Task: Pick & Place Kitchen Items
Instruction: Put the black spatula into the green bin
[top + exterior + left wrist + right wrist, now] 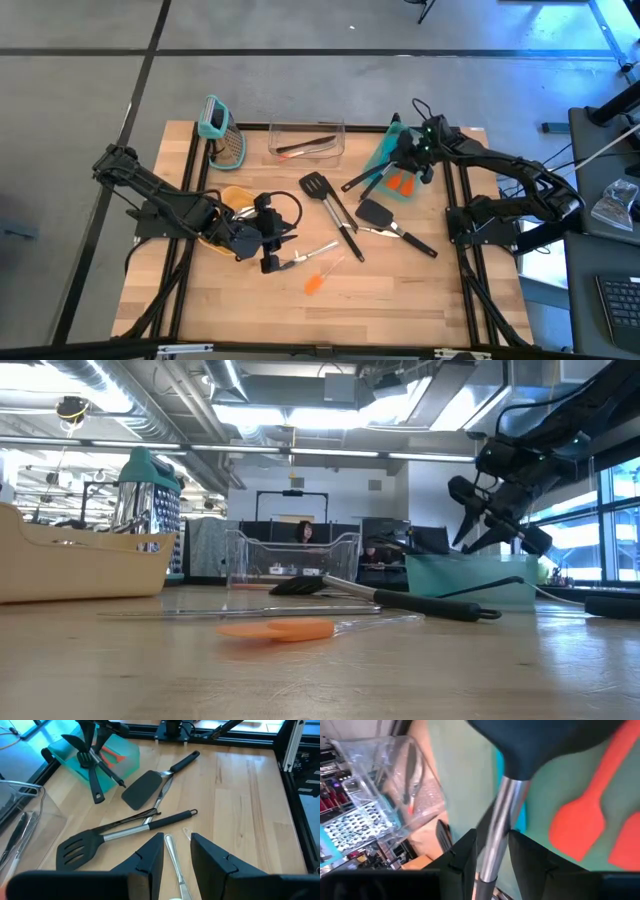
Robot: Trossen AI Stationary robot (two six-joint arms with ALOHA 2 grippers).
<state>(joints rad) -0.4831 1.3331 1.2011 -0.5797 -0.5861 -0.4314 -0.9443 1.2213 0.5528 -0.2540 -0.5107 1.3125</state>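
My right gripper pinches a turner by its handle, blade over the teal bin for dropping in.

We see a grey floor around the wooden table. Beyond it lies an open workshop with ceiling ducts, bright strip lights and tall windows at one side.

Two black slotted turners & a black spatula lie flat mid-bench. Orange spatula lies nearer the front edge. More orange spatulas sit in the teal bin.
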